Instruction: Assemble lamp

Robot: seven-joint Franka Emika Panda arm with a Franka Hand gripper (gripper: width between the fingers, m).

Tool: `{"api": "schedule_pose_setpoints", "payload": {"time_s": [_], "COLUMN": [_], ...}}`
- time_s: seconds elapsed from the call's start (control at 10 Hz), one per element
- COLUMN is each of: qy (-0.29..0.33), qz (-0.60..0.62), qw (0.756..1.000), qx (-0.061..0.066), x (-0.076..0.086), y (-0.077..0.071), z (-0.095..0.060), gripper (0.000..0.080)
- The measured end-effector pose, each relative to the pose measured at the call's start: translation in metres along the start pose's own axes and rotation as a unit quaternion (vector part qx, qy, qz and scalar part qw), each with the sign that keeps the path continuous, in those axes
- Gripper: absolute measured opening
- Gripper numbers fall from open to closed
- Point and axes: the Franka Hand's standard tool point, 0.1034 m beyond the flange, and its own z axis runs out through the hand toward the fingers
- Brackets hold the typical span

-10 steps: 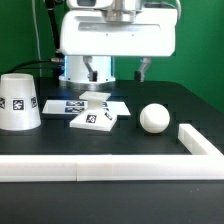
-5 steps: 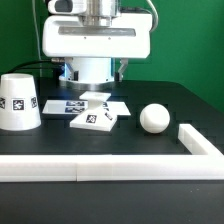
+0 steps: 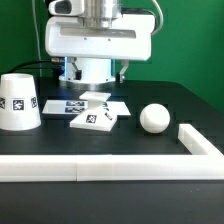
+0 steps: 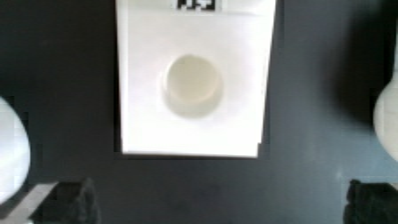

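The flat square base (image 3: pixel 95 119) lies mid-table, and in the wrist view (image 4: pixel 196 120) its oval socket hole (image 4: pixel 192 82) shows. The cone shade (image 3: pixel 18 100) stands at the exterior view's left, and its edge shows in the wrist view (image 4: pixel 9 140). The ball-headed bulb (image 3: pixel 154 118) lies at the exterior view's right, and it also shows in the wrist view (image 4: pixel 388 115). My gripper (image 3: pixel 95 75) hangs above and behind the base. In the wrist view the gripper (image 4: pixel 222 205) is open and empty, with its fingertips (image 4: pixel 68 200) spread wide apart, clear of the base.
The marker board (image 3: pixel 58 103) lies flat just behind the base. A long white border rail (image 3: pixel 110 169) runs along the table's front, with a short arm (image 3: pixel 200 143) up the exterior view's right. A green wall stands behind.
The arm has shifted toward the exterior view's left over the base, then held still. The lamp parts have not moved.
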Motion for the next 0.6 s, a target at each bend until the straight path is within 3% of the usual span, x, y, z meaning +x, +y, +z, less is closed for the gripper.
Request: {"api": "schedule_pose_setpoints", "payload": {"time_s": [0.6], "qy": [0.013], "qz": [-0.012], "qw": [1.0], "qx": [0.004], "x": [-0.011], "y": [0.006], "z": [0.02], "gripper": [0.0699]}}
